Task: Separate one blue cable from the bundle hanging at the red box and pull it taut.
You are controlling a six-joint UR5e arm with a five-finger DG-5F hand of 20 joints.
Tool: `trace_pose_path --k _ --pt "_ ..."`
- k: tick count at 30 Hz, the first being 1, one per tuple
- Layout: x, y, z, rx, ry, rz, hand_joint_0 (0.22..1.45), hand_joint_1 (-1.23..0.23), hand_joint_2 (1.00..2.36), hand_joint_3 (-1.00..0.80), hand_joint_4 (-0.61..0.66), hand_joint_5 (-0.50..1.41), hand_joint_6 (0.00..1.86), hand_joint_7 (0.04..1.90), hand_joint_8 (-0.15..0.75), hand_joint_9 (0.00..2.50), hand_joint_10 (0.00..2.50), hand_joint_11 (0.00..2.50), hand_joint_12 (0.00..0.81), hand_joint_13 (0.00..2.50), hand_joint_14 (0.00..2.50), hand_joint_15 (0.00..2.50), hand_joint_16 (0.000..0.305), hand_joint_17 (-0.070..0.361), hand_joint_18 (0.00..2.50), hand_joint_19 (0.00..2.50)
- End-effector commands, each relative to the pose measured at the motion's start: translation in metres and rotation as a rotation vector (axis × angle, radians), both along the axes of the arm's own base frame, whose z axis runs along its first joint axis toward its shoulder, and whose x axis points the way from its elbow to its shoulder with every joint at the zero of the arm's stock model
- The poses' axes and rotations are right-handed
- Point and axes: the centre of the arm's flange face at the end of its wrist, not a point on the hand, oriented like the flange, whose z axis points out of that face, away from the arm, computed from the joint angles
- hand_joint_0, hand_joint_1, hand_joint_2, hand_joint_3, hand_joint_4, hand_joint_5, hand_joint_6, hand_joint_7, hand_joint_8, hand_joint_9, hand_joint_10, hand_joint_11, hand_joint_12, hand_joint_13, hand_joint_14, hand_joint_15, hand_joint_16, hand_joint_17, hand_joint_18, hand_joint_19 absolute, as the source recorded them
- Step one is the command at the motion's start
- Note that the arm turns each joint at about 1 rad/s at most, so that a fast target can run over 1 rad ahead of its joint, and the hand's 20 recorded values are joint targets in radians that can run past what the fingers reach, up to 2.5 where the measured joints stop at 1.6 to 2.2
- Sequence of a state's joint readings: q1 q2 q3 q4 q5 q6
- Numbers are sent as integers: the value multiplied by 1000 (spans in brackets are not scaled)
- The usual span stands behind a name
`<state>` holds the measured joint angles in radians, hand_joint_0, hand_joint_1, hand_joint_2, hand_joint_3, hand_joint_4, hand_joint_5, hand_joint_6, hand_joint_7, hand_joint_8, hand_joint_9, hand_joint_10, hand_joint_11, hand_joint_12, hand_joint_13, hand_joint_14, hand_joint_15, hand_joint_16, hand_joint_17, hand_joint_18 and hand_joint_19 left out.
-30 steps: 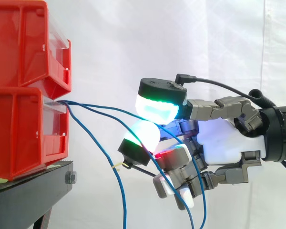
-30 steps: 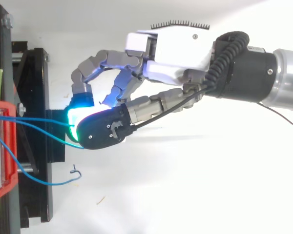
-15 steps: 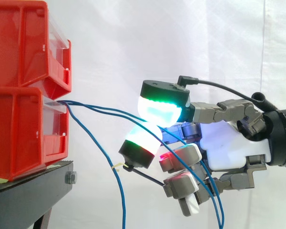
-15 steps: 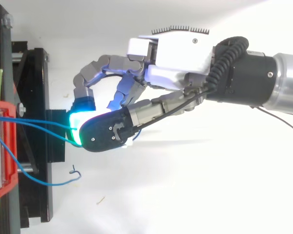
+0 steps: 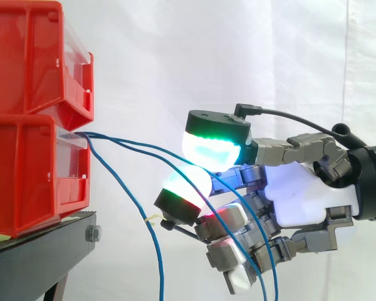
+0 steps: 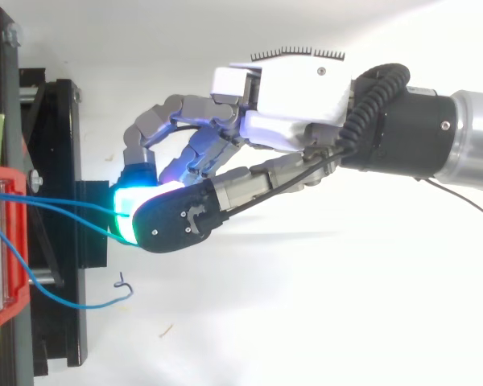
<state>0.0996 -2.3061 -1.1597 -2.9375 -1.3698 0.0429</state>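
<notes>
**Side view.** Two red bins are stacked at the left, the upper red bin (image 5: 31,56) on the lower red bin (image 5: 25,175). Both sit on a black stand (image 5: 44,251) before a white curtain (image 5: 175,50). The blue cables (image 5: 131,145) leave the front lip of the lower red bin. Two of them run rightwards, sloping gently down, still slightly bowed rather than straight. A loose strand (image 5: 158,251) drops steeply from the same lip and hangs between the stand and the hand, apart from both. The hand (image 5: 301,200) enters from the right with its fingers curled. A green-glowing thumb pad (image 5: 213,149) lies above a finger pad (image 5: 187,185), and the two cables pass between them, pinched. Beyond the pinch the cables fall in front of the lower curled fingers.

**Top view.** The lower red bin (image 6: 0,241) lies at the left edge beside the black stand (image 6: 60,201). The two blue cables (image 6: 64,205) converge into the closed, green-lit pads of the hand (image 6: 290,88). The loose strand (image 6: 72,304) loops outwards and ends in a curled tip, free of the hand.
</notes>
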Motion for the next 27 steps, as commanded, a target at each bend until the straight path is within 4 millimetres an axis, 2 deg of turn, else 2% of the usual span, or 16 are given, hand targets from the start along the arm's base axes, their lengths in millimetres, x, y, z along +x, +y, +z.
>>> trace_pose_path --k 1,2,3,4,5,7,10,12,13,15,16,19,22,26,27 --pt "0 0 -1 0 1 0 811 -843 1021 -258 48 -251 926 1066 262 656 821 1674 334 1014 11 1485 40 91 789 721" --pt "0 0 -1 0 1 0 811 -846 1019 -270 51 -248 926 1067 273 595 1132 1610 324 1031 0 1657 40 91 797 756" --pt "0 0 -1 0 1 0 809 -849 1019 -269 50 -248 926 1070 272 564 1304 1555 327 1020 52 1694 40 91 799 772" --pt "0 0 -1 0 1 0 809 -851 1018 -274 52 -247 926 1063 272 535 1442 1538 325 975 307 1641 40 90 806 790" --pt "0 0 -1 0 3 0 807 -851 1019 -273 54 -246 925 1073 278 513 1560 1510 324 951 406 1631 40 90 818 797" --pt "0 0 0 0 3 0 804 -853 1019 -280 56 -245 925 1072 290 424 1997 1453 341 878 689 1640 40 91 828 838" --pt "-1 0 0 0 6 3 802 -857 1018 -279 54 -243 925 1065 297 379 2139 1533 355 776 1041 1602 42 94 838 923" --pt "-1 0 -1 -1 10 3 801 -857 1018 -281 57 -242 929 1049 305 324 2398 1412 353 670 1419 1452 42 94 856 973" --pt "-1 0 -1 -1 12 3 800 -858 1018 -280 56 -242 929 1045 306 287 2500 1380 353 646 1498 1442 42 94 860 1020" --pt "-2 0 -1 -1 13 5 796 -857 1017 -284 62 -241 929 1049 315 220 2500 1300 360 595 1657 1461 41 92 884 1108" --pt "-2 0 -1 -1 13 3 795 -856 1017 -285 62 -241 929 1050 313 212 2500 1279 358 543 1822 1418 41 91 887 1141" --pt "-2 0 -1 -1 13 5 786 -855 1017 -289 69 -241 926 1058 314 211 2500 1282 355 513 1903 1407 39 87 946 1312" --pt "-2 0 -1 -1 13 3 777 -854 1017 -292 73 -242 926 1061 319 265 2090 1294 348 474 1916 1335 38 86 960 1315" --pt "-2 0 -1 -1 13 3 772 -850 1018 -285 75 -238 922 1075 319 313 1845 1283 343 539 1564 1313 39 87 962 1309" --pt "-1 0 -1 -1 12 2 773 -849 1018 -286 75 -237 921 1078 320 352 1643 1341 349 600 1230 1384 39 88 958 1284"
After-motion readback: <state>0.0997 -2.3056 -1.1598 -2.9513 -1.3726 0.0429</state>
